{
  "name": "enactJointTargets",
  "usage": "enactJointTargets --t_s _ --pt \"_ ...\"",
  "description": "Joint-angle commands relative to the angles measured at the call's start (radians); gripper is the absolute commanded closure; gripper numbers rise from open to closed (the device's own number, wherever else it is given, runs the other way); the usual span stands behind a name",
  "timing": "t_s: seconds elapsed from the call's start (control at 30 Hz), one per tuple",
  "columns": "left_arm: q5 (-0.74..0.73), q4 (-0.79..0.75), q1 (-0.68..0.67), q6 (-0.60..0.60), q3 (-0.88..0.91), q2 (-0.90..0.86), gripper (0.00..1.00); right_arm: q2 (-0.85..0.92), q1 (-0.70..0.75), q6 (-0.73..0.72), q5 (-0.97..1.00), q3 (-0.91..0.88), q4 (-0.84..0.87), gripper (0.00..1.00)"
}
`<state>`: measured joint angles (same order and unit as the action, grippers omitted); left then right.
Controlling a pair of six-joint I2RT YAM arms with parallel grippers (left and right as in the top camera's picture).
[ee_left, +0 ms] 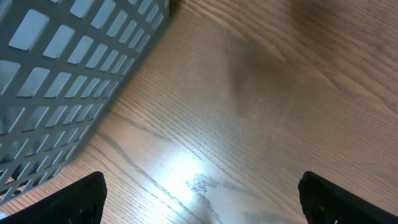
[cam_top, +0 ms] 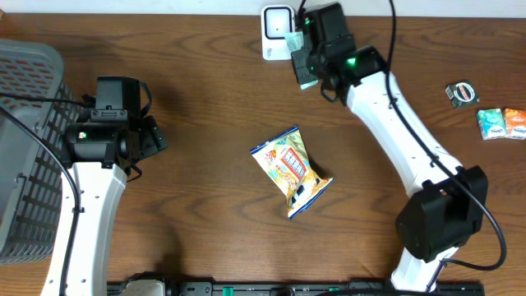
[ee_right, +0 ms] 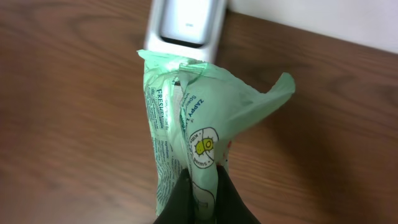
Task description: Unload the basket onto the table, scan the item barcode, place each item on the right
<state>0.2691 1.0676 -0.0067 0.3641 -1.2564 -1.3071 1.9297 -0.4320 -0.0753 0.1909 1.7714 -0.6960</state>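
Right gripper (ee_right: 202, 193) has its jaws clamped on the lower end of a pale green crinkly plastic packet (ee_right: 186, 118) with printed text. The packet is held off the wooden brown desk (cam_top: 205, 82). Its upper end is right at the white rectangular barcode scanner (ee_right: 186, 25), and in the wrist view its top edge overlaps the scanner's lower rim. Can't tell if they actually touch.

From overhead, the scanner (cam_top: 277, 31) stands at the far edge of the desk, with the packet (cam_top: 306, 78) and right gripper (cam_top: 306, 70) just beside it on its right. No barcode readable in either view.

Left gripper (cam_top: 156, 136) has its jaws wide apart and holds nothing. It sits over bare desk next to the grey plastic lattice basket (cam_top: 25, 123). Left wrist view shows the basket wall (ee_left: 56, 74) at upper left.

Also on the desk:
- A yellow-and-orange snack bag (cam_top: 292, 168) lies flat near the centre, well apart from both arms.
- At the far right are a small dark round-labelled pack (cam_top: 462, 93), a small green sachet (cam_top: 491, 123) and a small orange sachet (cam_top: 516, 122). The two sachets lie side by side.
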Motion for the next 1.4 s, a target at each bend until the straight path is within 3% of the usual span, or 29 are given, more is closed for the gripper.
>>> enactJointTargets --t_s 0.0,0.3,0.53,0.63,0.7,0.87,1.17,1.27,1.37 --pt "0.020 0.003 0.004 -0.008 -0.002 -0.001 0.02 0.043 -0.003 -0.005 0.179 -0.022 -0.007 0.99" --pt "0.020 0.003 0.004 -0.008 -0.002 -0.001 0.02 0.232 -0.004 -0.006 0.433 -0.039 -0.102 0.99" --pt "0.020 0.003 0.004 -0.008 -0.002 -0.001 0.02 0.301 -0.011 -0.045 0.411 -0.040 -0.162 0.96" --pt "0.021 0.003 0.004 -0.008 -0.002 -0.001 0.02 0.301 -0.029 -0.044 0.407 -0.040 -0.181 0.91" --pt "0.021 0.003 0.004 -0.008 -0.002 -0.001 0.02 0.301 -0.040 -0.043 0.377 -0.040 -0.192 0.81" --pt "0.020 0.003 0.004 -0.008 -0.002 -0.001 0.02 0.301 -0.065 -0.043 0.252 -0.040 -0.228 0.81" --pt "0.021 0.003 0.004 -0.008 -0.002 -0.001 0.02 0.301 -0.142 -0.043 0.243 -0.003 -0.274 0.76" --pt "0.021 0.003 0.004 -0.008 -0.002 -0.001 0.02 0.301 -0.153 -0.044 0.243 0.069 -0.312 0.70" --pt "0.021 0.003 0.004 -0.008 -0.002 -0.001 0.02 0.301 -0.135 -0.044 0.243 0.173 -0.381 0.58"
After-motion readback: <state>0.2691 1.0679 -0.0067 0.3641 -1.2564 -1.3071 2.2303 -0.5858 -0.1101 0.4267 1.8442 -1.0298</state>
